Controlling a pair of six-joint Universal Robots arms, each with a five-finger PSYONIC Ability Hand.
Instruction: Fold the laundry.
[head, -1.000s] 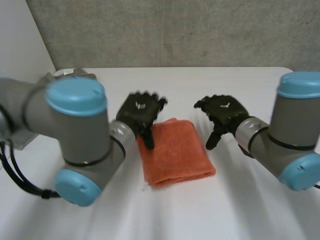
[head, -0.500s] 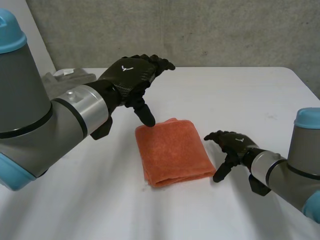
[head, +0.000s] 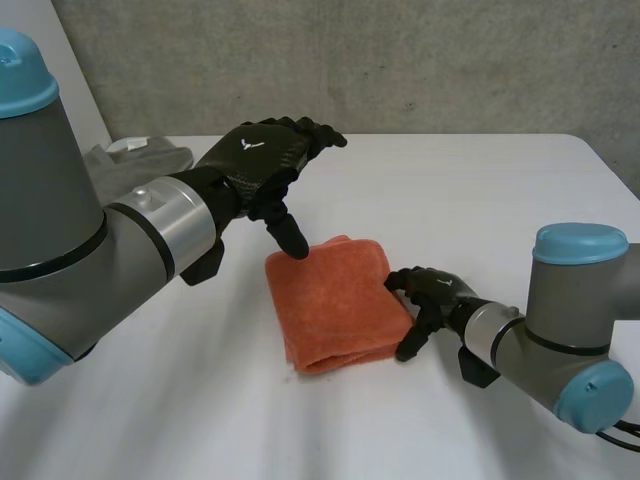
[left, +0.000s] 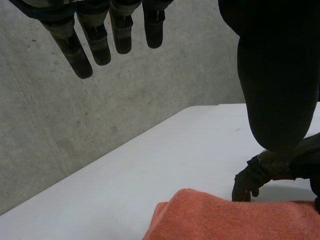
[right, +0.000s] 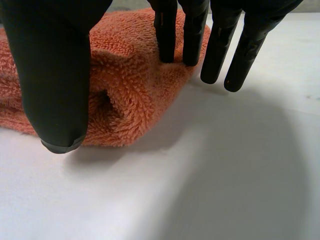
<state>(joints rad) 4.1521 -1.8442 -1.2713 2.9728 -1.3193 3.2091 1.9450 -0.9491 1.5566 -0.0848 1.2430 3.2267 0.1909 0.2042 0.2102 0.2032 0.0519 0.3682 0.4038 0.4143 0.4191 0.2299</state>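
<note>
A folded orange terry towel lies in the middle of the white desk, its folded edge towards the lower part of the head view and its sides slanting a little to the right. We see our left hand held above the towel's upper left corner, its fingers straight and spread out over the desk and its thumb pointing down, the tip at or just above that corner; it holds nothing. Our right hand sits low against the towel's right edge. In its wrist view the fingers are straight, some fingertips resting on the towel's pile near the corner and the others over bare desk beside it, while the thumb stands in front of the thick folded edge; we see nothing gripped. A crumpled grey cloth lies at the upper left of the head view, well apart from the towel. Bare desk lies open on the right, in the lower part of the view and behind the towel up to the grey concrete wall.
</note>
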